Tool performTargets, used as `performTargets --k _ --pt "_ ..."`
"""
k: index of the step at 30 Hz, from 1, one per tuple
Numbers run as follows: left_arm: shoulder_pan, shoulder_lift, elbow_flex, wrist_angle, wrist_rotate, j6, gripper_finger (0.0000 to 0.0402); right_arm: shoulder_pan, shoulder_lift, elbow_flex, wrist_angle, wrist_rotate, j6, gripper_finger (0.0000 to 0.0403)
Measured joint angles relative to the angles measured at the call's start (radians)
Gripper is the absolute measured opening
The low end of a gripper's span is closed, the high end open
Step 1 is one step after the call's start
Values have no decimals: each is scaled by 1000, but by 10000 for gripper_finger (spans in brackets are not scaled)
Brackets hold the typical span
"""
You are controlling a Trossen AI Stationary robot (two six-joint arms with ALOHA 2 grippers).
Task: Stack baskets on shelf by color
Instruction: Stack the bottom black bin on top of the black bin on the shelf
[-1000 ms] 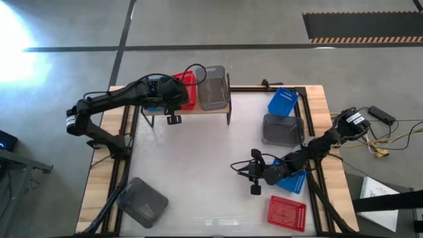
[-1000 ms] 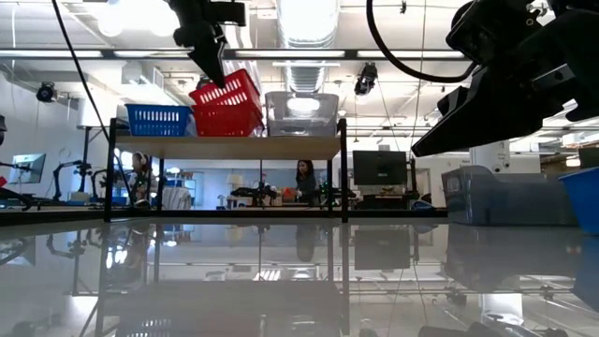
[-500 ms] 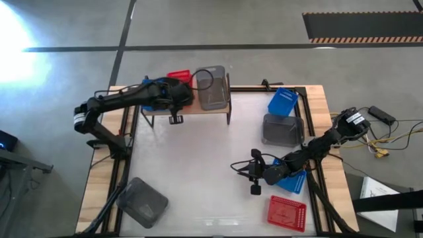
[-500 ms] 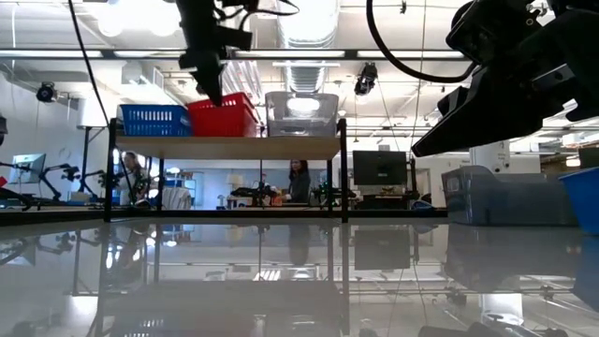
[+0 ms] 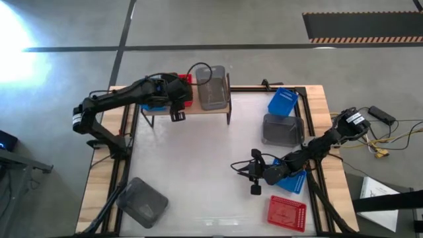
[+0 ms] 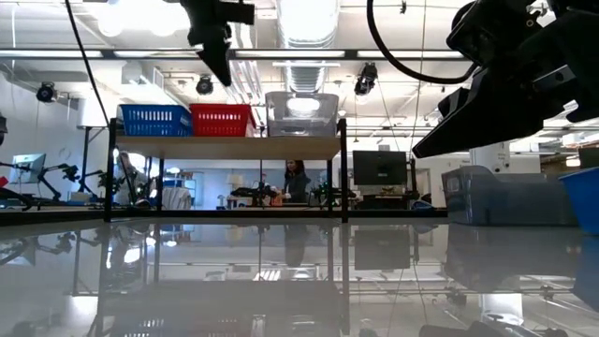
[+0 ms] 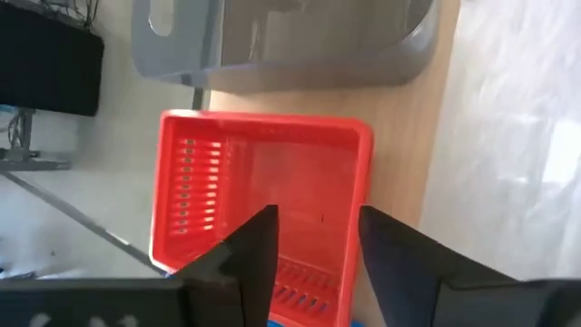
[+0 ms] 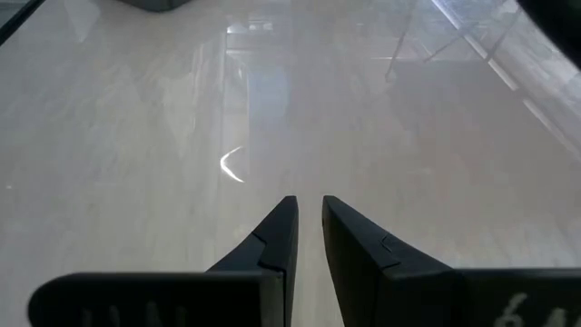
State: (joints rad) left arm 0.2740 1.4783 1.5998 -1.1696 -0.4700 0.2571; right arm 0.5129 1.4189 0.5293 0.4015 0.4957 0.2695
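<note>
On the shelf [image 6: 225,146] at the tabletop's far left corner, a blue basket [image 6: 156,120], red basket [image 6: 222,120] and grey basket [image 6: 301,113] stood in a row. The left gripper [image 7: 313,238] hung above the red one, fingers parted, holding nothing. The right gripper [image 8: 307,238], fingers narrowly apart, hovered empty over the open table, a little right of the middle.

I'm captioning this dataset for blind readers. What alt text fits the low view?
A small wooden shelf holds a blue basket, a red basket and a grey basket side by side, with the left gripper hanging just above the red one. The other arm looms dark at right.
</note>
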Motion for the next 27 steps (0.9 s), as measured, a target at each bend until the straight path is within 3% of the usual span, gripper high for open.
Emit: performTargets --k 5,10,22,27 --pt "-54 -27 28 -10 4 -167 142 0 0 0 0 1 1 48" --pt "-186 -50 11 -47 4 -342 122 0 0 0 0 2 2 48" --pt "-690 0 -134 -38 -36 -854 55 0 0 -2 1 -5 11 47" --pt "-879 41 -149 -65 31 -1132 36 0 0 -2 9 -2 8 47"
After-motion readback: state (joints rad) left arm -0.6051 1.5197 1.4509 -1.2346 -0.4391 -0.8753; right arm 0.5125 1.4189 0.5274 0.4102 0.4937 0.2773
